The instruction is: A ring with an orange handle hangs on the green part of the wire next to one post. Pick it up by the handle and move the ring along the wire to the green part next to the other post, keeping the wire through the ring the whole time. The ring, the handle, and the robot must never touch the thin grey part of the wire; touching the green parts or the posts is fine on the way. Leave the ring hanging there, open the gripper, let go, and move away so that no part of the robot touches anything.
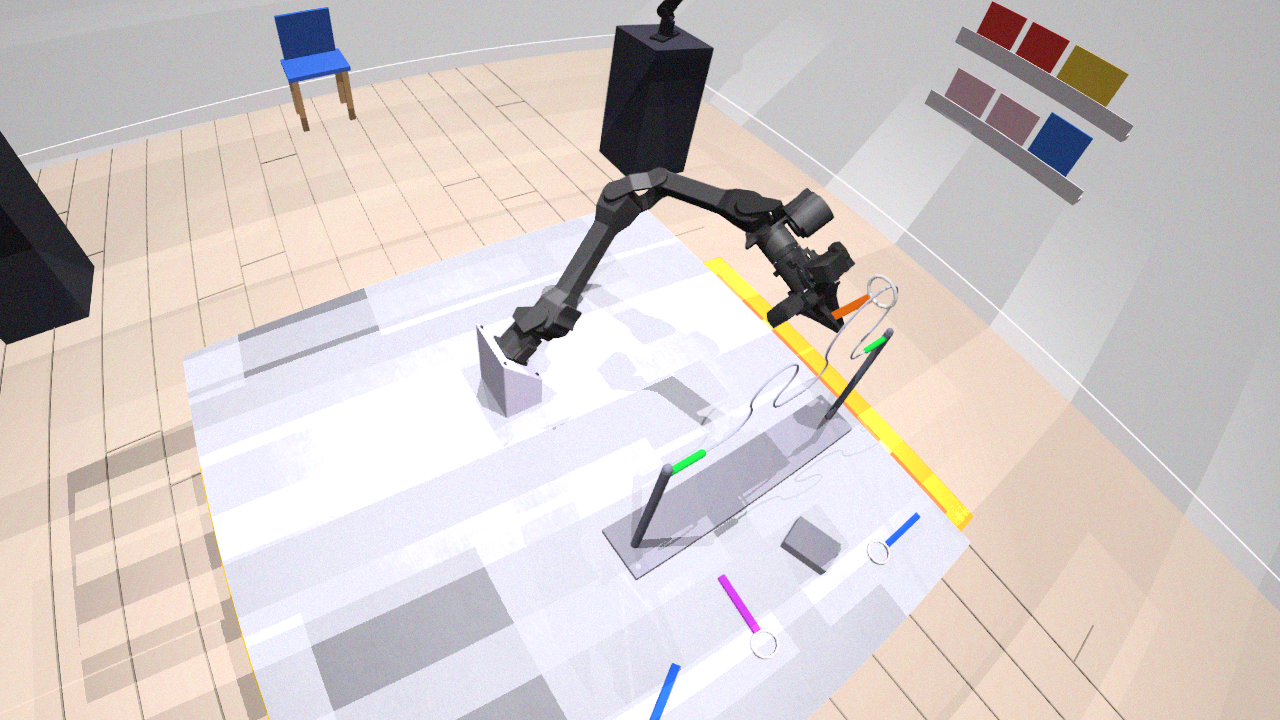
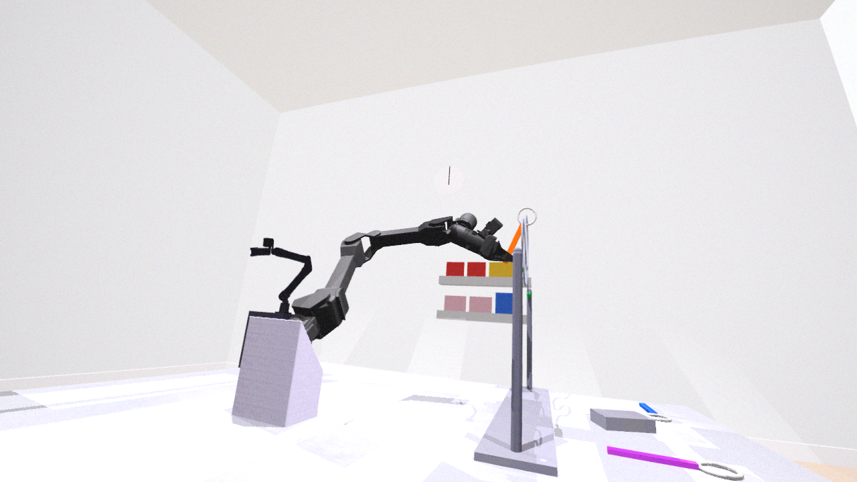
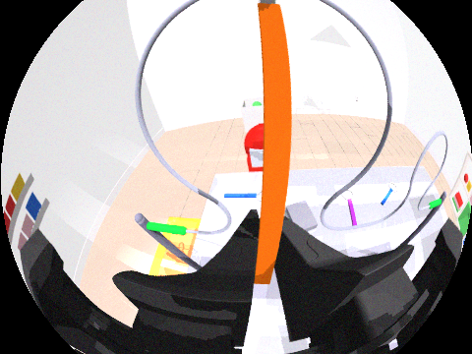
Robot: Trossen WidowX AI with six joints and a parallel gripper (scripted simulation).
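- The gripper (image 1: pixel 837 320) (image 2: pixel 509 258) (image 3: pixel 262 215) was pinching the orange handle (image 1: pixel 850 307) (image 2: pixel 514 238) (image 3: pixel 277 98) near its lower end.
- The ring (image 1: pixel 868 290) (image 2: pixel 526 208) stood at the crest of the wire's (image 1: pixel 751 407) (image 3: pixel 139 93) tall loop; the carry seemed in hand (whether metal touched metal was too small to tell).
- Next to that loop was one post (image 1: pixel 859 373) (image 2: pixel 529 347) (image 3: pixel 169 246) with its green part (image 1: pixel 876 343) (image 2: pixel 529 294) (image 3: pixel 167 228), the likelier start.
- Well apart stood the other post (image 1: pixel 651 507) (image 2: pixel 517 347) (image 3: pixel 425 221), its green part (image 1: pixel 687 462) (image 3: pixel 435 204) the probable goal. The next move called for descending the loop's far side, turning the ring square to each bend and keeping the fingers off the grey; release belonged only at the green.
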